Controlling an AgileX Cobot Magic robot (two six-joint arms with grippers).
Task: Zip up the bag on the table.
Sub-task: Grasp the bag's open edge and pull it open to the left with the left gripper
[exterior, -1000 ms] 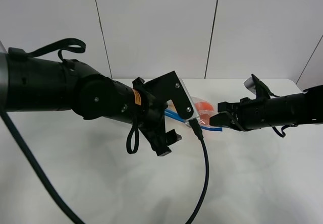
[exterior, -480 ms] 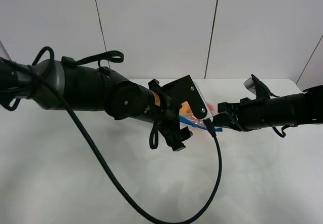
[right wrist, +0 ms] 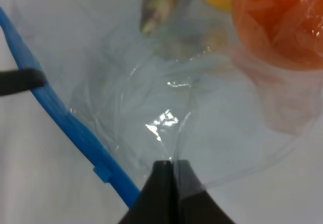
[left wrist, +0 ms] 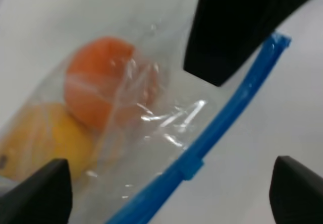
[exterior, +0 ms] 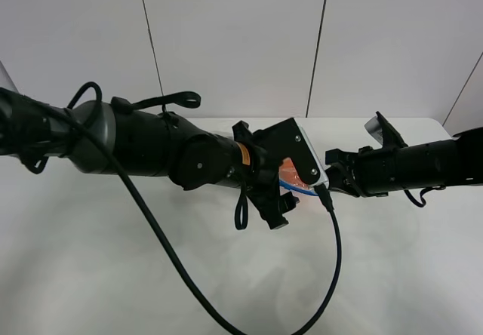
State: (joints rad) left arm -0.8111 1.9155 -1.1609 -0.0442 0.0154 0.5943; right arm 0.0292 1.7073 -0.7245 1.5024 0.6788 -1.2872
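The clear bag (left wrist: 151, 118) lies on the white table (exterior: 113, 259), with an orange (left wrist: 101, 77) and a yellow pear (left wrist: 40, 138) showing through it. Its blue zipper strip (left wrist: 227, 103) carries a small slider tab (left wrist: 190, 167). In the high view only a bit of the blue strip (exterior: 293, 186) and the orange (exterior: 289, 167) show under my left arm. My left gripper (left wrist: 171, 193) is open and straddles the zipper strip just above it. My right gripper (right wrist: 170, 176) is shut on the bag's plastic beside the strip (right wrist: 65, 123), and also shows in the high view (exterior: 328, 178).
A black cable (exterior: 332, 259) hangs from my left wrist and loops down over the front of the table. Both arms meet at the middle of the table. A white panelled wall (exterior: 226, 41) stands behind.
My left arm has moved right along the bag towards my right gripper and now covers most of the bag. My right gripper has stayed put, still pinching the plastic.
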